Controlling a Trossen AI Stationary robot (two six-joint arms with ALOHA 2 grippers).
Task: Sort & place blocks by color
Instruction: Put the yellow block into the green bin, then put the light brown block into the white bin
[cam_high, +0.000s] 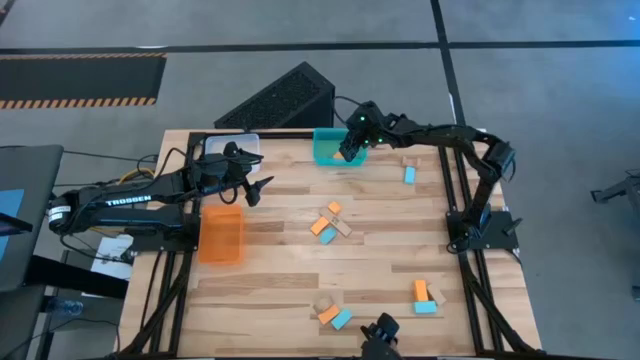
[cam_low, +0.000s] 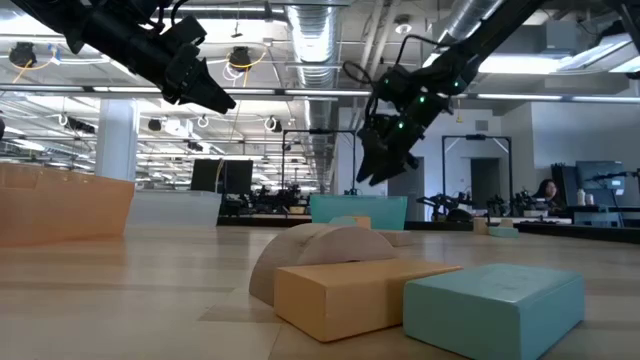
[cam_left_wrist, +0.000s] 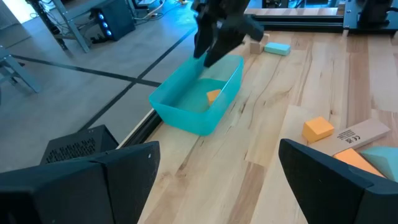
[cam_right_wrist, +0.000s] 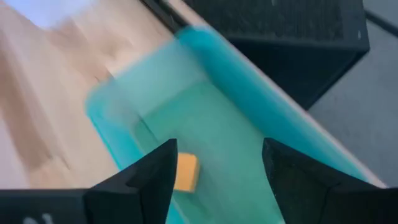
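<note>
Right gripper (cam_high: 352, 150), fingers apart and empty, hangs over the teal bin (cam_high: 328, 152); an orange block (cam_right_wrist: 185, 172) lies directly below, inside the bin.

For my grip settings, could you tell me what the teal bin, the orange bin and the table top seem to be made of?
Teal bin: probably plastic, thin, smooth walls with a slight sheen, translucent.
Orange bin: probably plastic too, translucent, since the table shows faintly through it.
Table top: wood, in jointed strips with visible grain; its finish looks matte to satin.
</note>
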